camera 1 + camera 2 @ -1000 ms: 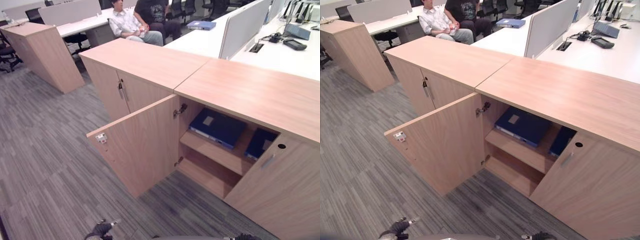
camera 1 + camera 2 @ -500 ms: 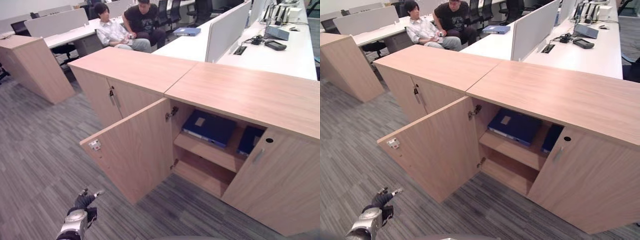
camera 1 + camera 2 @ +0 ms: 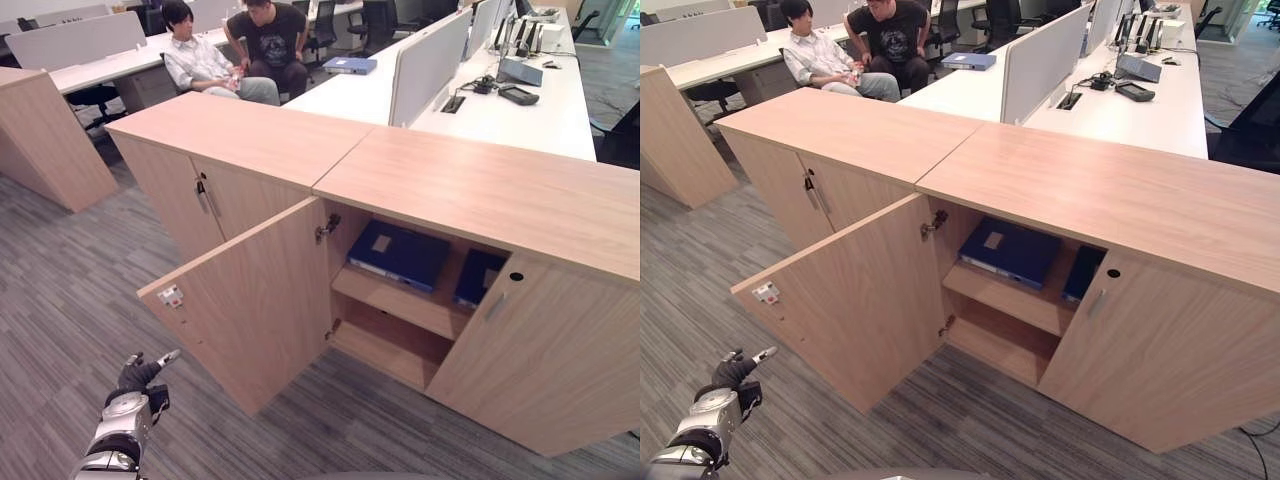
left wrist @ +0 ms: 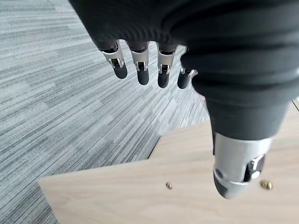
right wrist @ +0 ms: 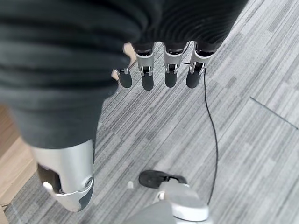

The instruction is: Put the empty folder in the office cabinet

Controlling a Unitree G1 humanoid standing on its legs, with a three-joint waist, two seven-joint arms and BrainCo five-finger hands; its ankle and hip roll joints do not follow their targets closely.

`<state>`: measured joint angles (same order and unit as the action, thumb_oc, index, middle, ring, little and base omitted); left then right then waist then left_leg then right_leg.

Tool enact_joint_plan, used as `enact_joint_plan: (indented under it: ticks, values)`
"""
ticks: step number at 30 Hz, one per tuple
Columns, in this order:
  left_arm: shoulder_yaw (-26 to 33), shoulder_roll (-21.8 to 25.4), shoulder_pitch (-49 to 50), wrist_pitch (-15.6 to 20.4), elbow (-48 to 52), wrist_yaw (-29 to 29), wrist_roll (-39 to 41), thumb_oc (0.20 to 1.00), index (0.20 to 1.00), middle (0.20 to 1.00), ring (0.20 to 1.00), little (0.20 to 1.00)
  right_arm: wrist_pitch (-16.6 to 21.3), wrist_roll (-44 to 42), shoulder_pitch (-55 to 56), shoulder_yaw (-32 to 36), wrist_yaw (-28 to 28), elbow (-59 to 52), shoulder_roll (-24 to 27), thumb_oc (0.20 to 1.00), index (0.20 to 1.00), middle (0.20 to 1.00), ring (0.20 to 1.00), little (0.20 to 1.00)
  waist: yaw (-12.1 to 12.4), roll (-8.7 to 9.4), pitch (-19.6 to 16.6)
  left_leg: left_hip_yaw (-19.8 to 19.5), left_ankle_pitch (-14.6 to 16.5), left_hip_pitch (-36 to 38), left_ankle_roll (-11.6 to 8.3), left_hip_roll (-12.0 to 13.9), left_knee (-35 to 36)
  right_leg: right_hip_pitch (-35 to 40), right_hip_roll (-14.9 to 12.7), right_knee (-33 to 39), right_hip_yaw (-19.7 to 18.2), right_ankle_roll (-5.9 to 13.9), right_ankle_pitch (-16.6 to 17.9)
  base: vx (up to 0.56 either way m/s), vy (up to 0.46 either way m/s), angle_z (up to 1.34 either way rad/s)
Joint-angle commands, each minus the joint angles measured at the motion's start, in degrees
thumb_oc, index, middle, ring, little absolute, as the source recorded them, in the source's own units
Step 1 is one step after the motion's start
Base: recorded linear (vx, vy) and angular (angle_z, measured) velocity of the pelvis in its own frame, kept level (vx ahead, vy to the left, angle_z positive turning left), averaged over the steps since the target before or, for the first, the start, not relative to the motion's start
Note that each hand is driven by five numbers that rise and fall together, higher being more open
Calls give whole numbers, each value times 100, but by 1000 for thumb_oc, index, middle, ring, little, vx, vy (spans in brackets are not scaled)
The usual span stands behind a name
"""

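The light wood office cabinet (image 3: 480, 190) stands with its left door (image 3: 262, 300) swung open. A blue folder (image 3: 398, 254) lies flat on its upper shelf. A second blue folder (image 3: 478, 277) lies flat beside it, partly behind the closed right door. My left hand (image 3: 132, 380) hangs low over the carpet, in front of the open door's outer edge, with its fingers (image 4: 140, 70) straight and nothing in them. In its own wrist view my right hand (image 5: 169, 74) is over bare carpet, open and holding nothing.
A matching cabinet (image 3: 230, 140) with shut doors adjoins on the left. Behind are white desks (image 3: 500, 110) with a divider panel (image 3: 430, 60), a blue folder (image 3: 350, 65) on one desk, and two seated persons (image 3: 205, 62). Another wooden unit (image 3: 45, 130) stands far left.
The camera has shifted, so the whole cabinet sits lower and further left in the picture. My left hand has come up from the bottom edge to the lower left. The folders have not moved.
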<state>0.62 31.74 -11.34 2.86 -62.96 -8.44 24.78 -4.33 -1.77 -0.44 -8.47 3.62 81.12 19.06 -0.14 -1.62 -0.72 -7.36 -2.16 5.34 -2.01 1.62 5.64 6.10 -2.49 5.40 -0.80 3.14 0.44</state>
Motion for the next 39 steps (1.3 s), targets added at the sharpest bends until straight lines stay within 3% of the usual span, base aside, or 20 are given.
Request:
enact_joint_plan:
  ticks: [1, 14, 25, 31, 37, 39]
  values:
    - [389, 381, -678, 209, -420, -74, 250, 1000, 1000, 1000, 1000, 1000, 27, -353, -59, -10, -37, 175, 33, 1000, 1000, 1000, 1000, 1000, -15, 80, -56, 36, 633, 153, 188, -392, -64, -81, 109, -40, 336, 242, -237, 8, 6, -4]
    - [174, 595, -1177, 269, -55, -62, 433, 1000, 1000, 1000, 1000, 1000, 31, -570, -88, 71, -93, 194, 59, 1000, 1000, 1000, 1000, 1000, -64, 118, -35, 193, 669, 176, 189, -369, -64, -116, 114, -40, 264, 295, -182, 0, 10, -7]
    - [-777, -76, -1904, 264, 74, 120, 329, 1000, 1000, 1000, 1000, 1000, -3, -663, -308, -5, -89, 274, 100, 1000, 1000, 1000, 1000, 1000, -170, 107, -99, 270, 714, 212, 200, -380, -64, -97, 94, -40, 217, 315, -191, -1, 1, -1]
    - [-1575, -490, -2112, 284, 898, 363, -85, 1000, 1000, 1000, 1000, 1000, -31, -649, -353, -57, -79, 325, 49, 1000, 1000, 1000, 1000, 1000, -213, 86, -116, 272, 730, 215, 208, -393, -64, -91, 71, -40, 232, 325, -179, -1, 1, 1]
    - [-1819, -835, -2107, 306, 1406, 448, -161, 1000, 1000, 1000, 1000, 1000, -53, -605, -355, -16, -78, 396, 29, 1000, 1000, 1000, 1000, 1000, -234, 73, -110, 242, 753, 219, 210, -393, -64, -80, 54, -40, 275, 327, -198, -3, -1, 3]
    - [-1882, -1010, -1909, 378, 2078, 538, 58, 1000, 1000, 1000, 1000, 1000, -84, -539, -392, 7, -68, 433, 32, 1000, 1000, 1000, 1000, 1000, -227, 75, -83, 211, 762, 210, 212, -396, -64, -79, 46, -40, 299, 326, -211, -12, -7, 6]
